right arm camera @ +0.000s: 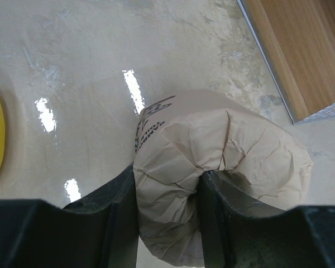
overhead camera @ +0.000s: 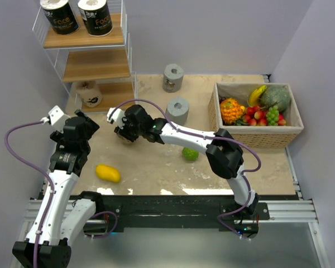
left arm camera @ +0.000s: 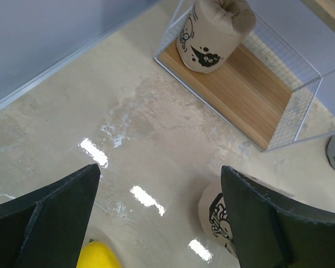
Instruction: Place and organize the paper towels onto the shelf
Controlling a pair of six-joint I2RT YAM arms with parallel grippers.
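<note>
Beige table (overhead camera: 156, 167), overhead: shelf (overhead camera: 95, 64) carried two black rolls (overhead camera: 60, 15) on top and one tan roll (overhead camera: 91, 94) at the bottom; two grey rolls (overhead camera: 177, 110) stood loose on the table.
Left wrist: left gripper (left arm camera: 159, 184) spread wide, empty.
Right wrist: right gripper (right arm camera: 167, 206) clamped on the second tan roll (right arm camera: 240, 156), held just above the table.

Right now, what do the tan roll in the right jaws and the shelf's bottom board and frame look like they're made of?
Tan roll: matte brown paper wrap, crumpled and creased into the centre hole, with black print. Bottom board: light wood or wood-look laminate, straight grain lines, low sheen. Wire frame: thin white-coated metal mesh, probably.
</note>
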